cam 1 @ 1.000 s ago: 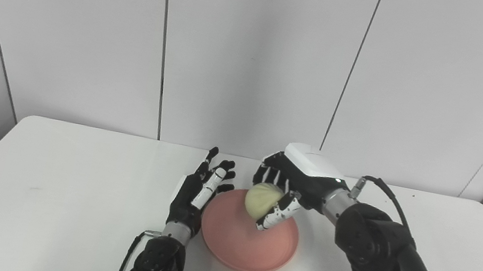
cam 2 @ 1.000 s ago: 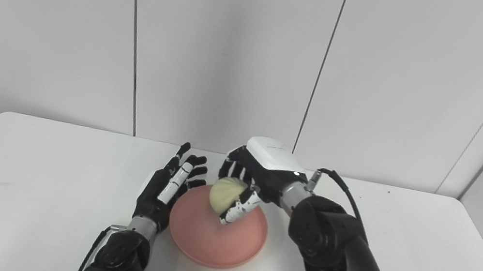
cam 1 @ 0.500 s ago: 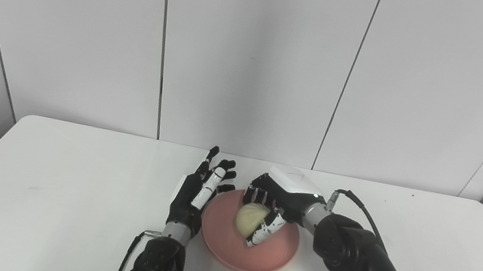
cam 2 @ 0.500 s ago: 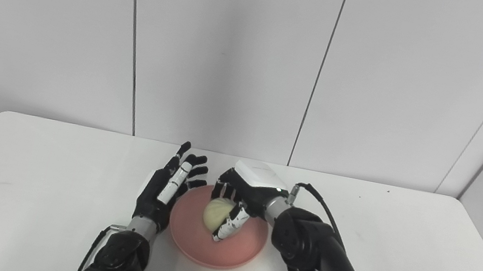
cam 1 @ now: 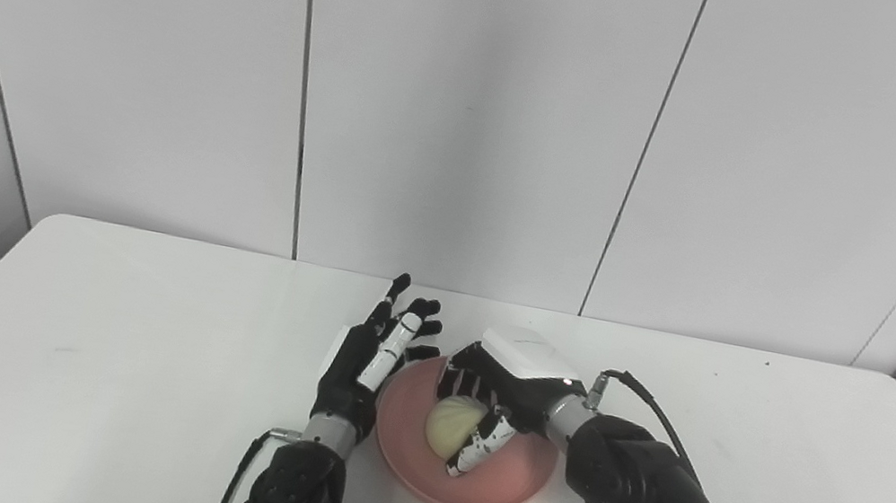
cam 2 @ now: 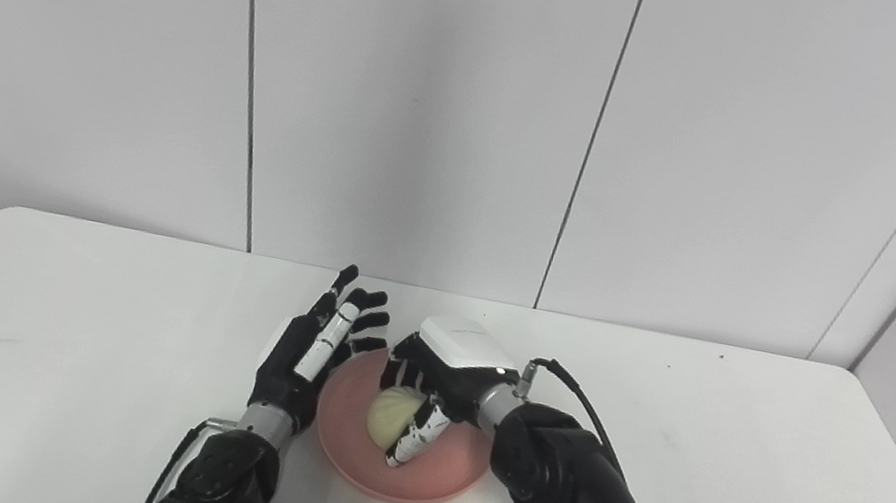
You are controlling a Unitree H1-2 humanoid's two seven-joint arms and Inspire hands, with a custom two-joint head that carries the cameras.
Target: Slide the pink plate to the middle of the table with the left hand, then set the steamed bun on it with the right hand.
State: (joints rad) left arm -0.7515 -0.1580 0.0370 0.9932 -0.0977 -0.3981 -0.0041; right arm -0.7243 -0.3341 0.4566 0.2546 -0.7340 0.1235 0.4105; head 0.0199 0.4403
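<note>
The pink plate (cam 1: 504, 489) lies near the middle of the white table (cam 1: 77, 344). My right hand (cam 1: 502, 388) is shut on the pale steamed bun (cam 1: 446, 427) and holds it low over the plate's middle; I cannot tell whether the bun touches the plate. My left hand (cam 1: 370, 361) is open, fingers apart and pointing up, right beside the plate's left rim. In the right eye view the bun (cam 2: 386, 419), the plate (cam 2: 446, 479), the right hand (cam 2: 443, 360) and the left hand (cam 2: 308, 351) show the same way.
The table's far edge meets a grey panelled wall (cam 1: 472, 110). A black cable (cam 1: 643, 393) loops off my right wrist. Bare tabletop lies to the left and right of the hands.
My right hand has come down and a little toward me with the bun, from above the plate's far rim to low over its middle. The left hand has stayed put.
</note>
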